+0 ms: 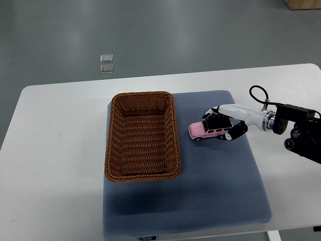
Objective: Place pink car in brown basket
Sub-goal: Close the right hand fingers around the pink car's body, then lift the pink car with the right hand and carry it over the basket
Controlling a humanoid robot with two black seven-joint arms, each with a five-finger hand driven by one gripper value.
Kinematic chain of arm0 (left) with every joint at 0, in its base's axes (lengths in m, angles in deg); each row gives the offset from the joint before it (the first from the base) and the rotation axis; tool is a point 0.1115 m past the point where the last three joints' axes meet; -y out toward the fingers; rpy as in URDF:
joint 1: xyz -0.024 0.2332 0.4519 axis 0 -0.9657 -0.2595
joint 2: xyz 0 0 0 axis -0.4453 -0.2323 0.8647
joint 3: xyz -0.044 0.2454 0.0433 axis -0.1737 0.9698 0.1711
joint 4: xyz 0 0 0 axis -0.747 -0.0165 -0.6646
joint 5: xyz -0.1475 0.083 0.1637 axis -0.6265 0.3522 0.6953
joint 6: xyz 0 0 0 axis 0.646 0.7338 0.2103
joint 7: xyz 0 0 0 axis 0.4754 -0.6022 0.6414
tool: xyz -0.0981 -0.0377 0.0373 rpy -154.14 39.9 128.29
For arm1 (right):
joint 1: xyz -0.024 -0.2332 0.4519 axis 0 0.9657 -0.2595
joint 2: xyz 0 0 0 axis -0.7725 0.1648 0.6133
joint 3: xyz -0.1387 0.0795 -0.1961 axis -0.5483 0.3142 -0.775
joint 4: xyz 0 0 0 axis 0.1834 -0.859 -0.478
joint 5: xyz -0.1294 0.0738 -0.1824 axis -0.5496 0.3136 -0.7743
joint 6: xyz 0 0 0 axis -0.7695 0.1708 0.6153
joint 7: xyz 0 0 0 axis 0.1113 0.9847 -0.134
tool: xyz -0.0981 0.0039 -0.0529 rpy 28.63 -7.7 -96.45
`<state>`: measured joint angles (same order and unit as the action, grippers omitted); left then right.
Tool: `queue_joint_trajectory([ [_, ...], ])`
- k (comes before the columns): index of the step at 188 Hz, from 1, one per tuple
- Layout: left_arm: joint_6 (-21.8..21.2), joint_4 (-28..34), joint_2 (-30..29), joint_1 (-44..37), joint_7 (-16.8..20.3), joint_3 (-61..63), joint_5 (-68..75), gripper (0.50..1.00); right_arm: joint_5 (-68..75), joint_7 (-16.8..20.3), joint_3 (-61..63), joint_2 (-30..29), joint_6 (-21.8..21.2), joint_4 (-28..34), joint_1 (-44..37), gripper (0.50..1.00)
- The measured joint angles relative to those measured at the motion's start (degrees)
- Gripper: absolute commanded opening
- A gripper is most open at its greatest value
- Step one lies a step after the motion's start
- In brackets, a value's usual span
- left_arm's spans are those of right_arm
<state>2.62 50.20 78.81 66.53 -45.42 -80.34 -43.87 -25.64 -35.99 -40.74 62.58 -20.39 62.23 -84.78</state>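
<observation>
Top view:
- Pink car (209, 131) on the blue mat (220, 201), near the mat's right side and a bit toward its far edge.
- Long way of the car runs left to right, pointing across the mat toward the basket.
- Brown basket (142, 136) just to the left of the car, on the left part of the mat, with only a thin strip of mat between the two.
- Nothing to see inside the basket but its woven bottom.
- Right hand (224, 123) reaching in from the right edge of the white table (55, 150), right at the car.
- Fingers bent around the car: some over its dark roof on the far side, one down by its right end on the near side.
- Looks like holding the car, though how tight is hard to tell from up here.
- Car's wheels seem to be down on the mat, so likely not lifted yet.
- Left hand nowhere in the picture.
- Right hand is the near one, so the job is its own.
- Next move, at a guess: lift up, go left over the basket's right rim, then let go inside.
</observation>
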Motion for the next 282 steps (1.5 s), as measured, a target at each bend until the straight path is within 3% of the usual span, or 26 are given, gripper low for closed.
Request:
queue_joint_trajectory([
  [9,0.0,0.0,0.0,0.0,0.0,0.0,0.0,1.0,-0.2,0.2,0.0,-0.3,0.1,-0.2,0.0,0.5],
  [59,0.0,0.1,0.0,0.0,0.0,0.0,0.0,1.0,-0.3,0.6,0.1,-0.4,3.1,-0.6,-0.9,0.5],
  [129,0.0,0.2,0.0,0.0,0.0,0.0,-0.1,1.0,1.1,0.2,1.2,0.2,5.9,-0.3,-9.5,0.5],
  [215,0.0,-0.1,0.0,-0.1,0.0,-0.1,-0.1,1.0,1.1,-0.2,-5.3,-11.9,4.1,-2.0,-17.7,0.5],
  [249,0.0,0.3,0.0,-0.1,0.0,-0.1,-0.1,1.0,0.8,-0.7,-7.8,-17.3,4.0,-3.3,-17.8,0.545],
  [273,0.0,0.4,0.0,-0.1,0.0,-0.1,-0.1,1.0,0.8,-0.7,-10.5,-19.3,4.0,-5.1,-17.9,0.613],
  [282,0.0,0.4,0.0,-0.1,0.0,-0.1,-0.1,1.0,0.8,-0.7,-10.8,-19.6,4.0,-5.8,-17.8,0.664],
])
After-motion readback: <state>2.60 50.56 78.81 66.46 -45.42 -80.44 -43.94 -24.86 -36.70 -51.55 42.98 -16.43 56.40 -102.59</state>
